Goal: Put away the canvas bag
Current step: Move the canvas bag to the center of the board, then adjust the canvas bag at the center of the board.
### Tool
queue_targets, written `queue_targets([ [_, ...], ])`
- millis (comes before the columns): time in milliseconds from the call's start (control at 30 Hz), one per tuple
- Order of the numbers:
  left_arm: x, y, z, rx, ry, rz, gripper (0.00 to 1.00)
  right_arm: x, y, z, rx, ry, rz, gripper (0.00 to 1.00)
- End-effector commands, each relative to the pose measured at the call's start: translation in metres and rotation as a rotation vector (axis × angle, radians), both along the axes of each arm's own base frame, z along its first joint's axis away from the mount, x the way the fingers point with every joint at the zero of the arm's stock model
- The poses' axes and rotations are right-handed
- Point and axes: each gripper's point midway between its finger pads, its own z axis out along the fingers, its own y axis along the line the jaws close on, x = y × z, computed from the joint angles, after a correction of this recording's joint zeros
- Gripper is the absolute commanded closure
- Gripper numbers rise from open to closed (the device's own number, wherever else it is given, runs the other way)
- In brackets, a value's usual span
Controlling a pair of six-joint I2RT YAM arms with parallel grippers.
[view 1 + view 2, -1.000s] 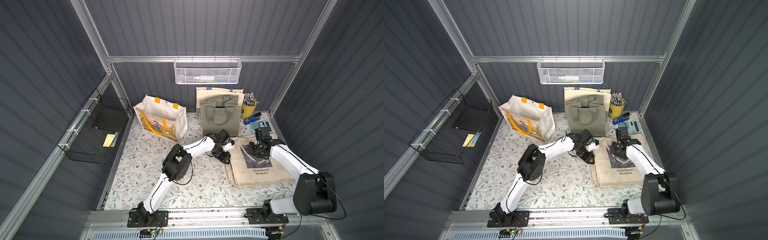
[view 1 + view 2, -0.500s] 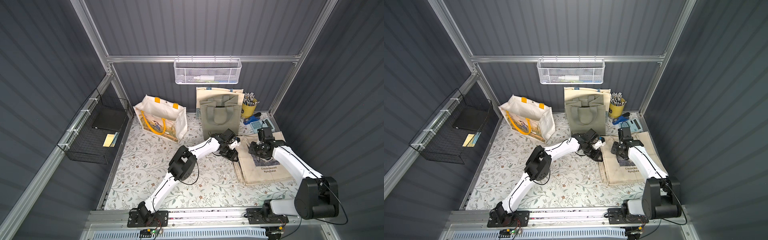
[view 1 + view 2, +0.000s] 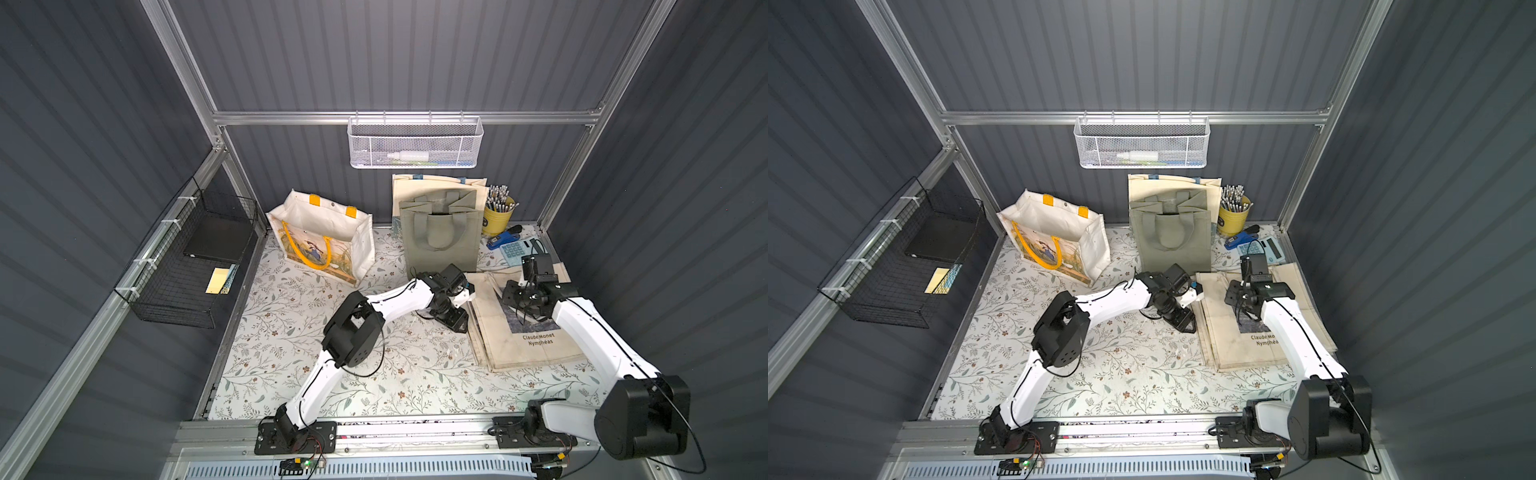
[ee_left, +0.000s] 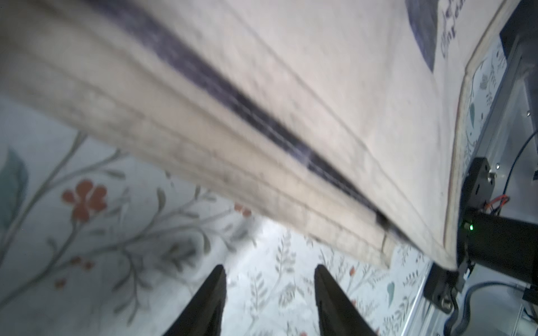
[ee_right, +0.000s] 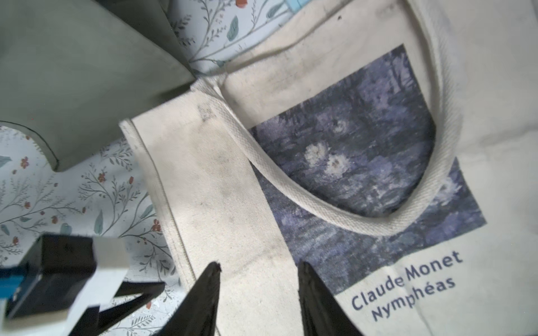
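Canvas bag (image 3: pixel 498 336) lies flat on the table (image 3: pixel 266 357), right of centre in both top views. Cream cloth, blue water-lily print (image 5: pixel 364 151) face up, caption "Claude Monet Nymphéas" beneath it. One handle (image 5: pixel 364 222) loops loose across the print. The long edge facing the middle of the frame shows several layers stacked; whether the bag is folded over or this is only panels and gusset, cannot tell.

Left gripper (image 4: pixel 269 269): jaws parted, nothing between them. Low over bare floral table, just beside that layered edge, apart from it as far as the wrist view shows.

Right gripper (image 5: pixel 259 264): jaws parted, empty. Hangs over the plain strip beside the print, near the handle's root. The tips are clear of the cloth.

Elsewhere: green tote (image 3: pixel 440 241) stands at the back wall, a cream tote (image 3: pixel 436 185) behind it. A white bag (image 3: pixel 361 249) with yellow handles stands open, upper centre-left. Pen cup (image 3: pixel 498 214), stapler (image 3: pixel 503 240) and calculator (image 3: pixel 515 250) sit in the far right corner, just beyond the canvas bag.

Step in hand, as I read it: drawing back after sliding the bag to the right. Bag not yet lifted; neither arm has hold.

Next move calls for a grip on something that can be pinched. For the right, that is the loose handle. For the left, it is the layered edge, which needs one jaw slid under cloth lying flat on the table. Limp fabric will likely sag and open if raised from one point, so two holds well apart. Destination is unmarked; the row of bags at the back wall looks likeliest, and the green tote stands near enough to be knocked.
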Motion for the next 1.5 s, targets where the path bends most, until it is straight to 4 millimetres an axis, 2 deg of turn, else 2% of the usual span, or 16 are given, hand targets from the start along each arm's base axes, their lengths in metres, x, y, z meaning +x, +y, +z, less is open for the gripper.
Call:
queue_targets([
  [0, 0.003, 0.014, 0.052, -0.036, -0.154, -0.006, 0.48, 0.011, 0.016, 0.041, 0.053, -0.142, 0.088, 0.53],
  [167, -0.008, 0.029, 0.098, -0.125, -0.236, -0.002, 0.47, 0.022, 0.040, 0.089, 0.108, -0.387, 0.195, 0.49],
  [233, -0.008, 0.039, 0.115, -0.144, -0.286, 0.020, 0.46, 0.027, 0.054, 0.106, 0.096, -0.438, 0.269, 0.47],
  [333, 0.004, 0.064, 0.137, -0.138, -0.386, 0.094, 0.44, 0.037, 0.074, 0.120, 0.062, -0.489, 0.382, 0.45],
  [433, 0.026, 0.095, 0.156, -0.146, -0.417, 0.176, 0.41, 0.054, 0.081, 0.131, 0.035, -0.524, 0.414, 0.45],
  [533, 0.063, 0.130, 0.171, -0.156, -0.446, 0.296, 0.35, 0.079, 0.088, 0.136, 0.024, -0.522, 0.445, 0.44],
  [700, 0.121, 0.155, 0.198, -0.197, -0.543, 0.392, 0.24, 0.117, 0.106, 0.158, 0.050, -0.531, 0.499, 0.44],
  [767, 0.146, 0.159, 0.203, -0.236, -0.530, 0.420, 0.21, 0.128, 0.112, 0.161, 0.078, -0.526, 0.498, 0.44],
  [867, 0.178, 0.157, 0.206, -0.297, -0.522, 0.407, 0.18, 0.130, 0.124, 0.164, 0.140, -0.528, 0.527, 0.44],
  [933, 0.189, 0.147, 0.206, -0.342, -0.528, 0.338, 0.17, 0.128, 0.126, 0.161, 0.147, -0.524, 0.525, 0.44],
  [1000, 0.202, 0.142, 0.196, -0.321, -0.551, 0.293, 0.17, 0.122, 0.126, 0.153, 0.145, -0.509, 0.525, 0.44],
  [1100, 0.227, 0.154, 0.185, -0.292, -0.578, 0.329, 0.16, 0.110, 0.119, 0.144, 0.129, -0.494, 0.510, 0.44],
  [1267, 0.245, 0.165, 0.191, -0.366, -0.669, 0.342, 0.16, 0.093, 0.104, 0.132, 0.083, -0.482, 0.465, 0.44],
  [1367, 0.246, 0.161, 0.191, -0.433, -0.681, 0.290, 0.24, 0.087, 0.101, 0.127, 0.068, -0.470, 0.466, 0.44],
  [1433, 0.244, 0.159, 0.190, -0.495, -0.668, 0.252, 0.44, 0.085, 0.101, 0.125, 0.064, -0.466, 0.471, 0.44],
  [1467, 0.244, 0.158, 0.192, -0.531, -0.664, 0.233, 0.49, 0.084, 0.101, 0.125, 0.064, -0.466, 0.473, 0.44],
])
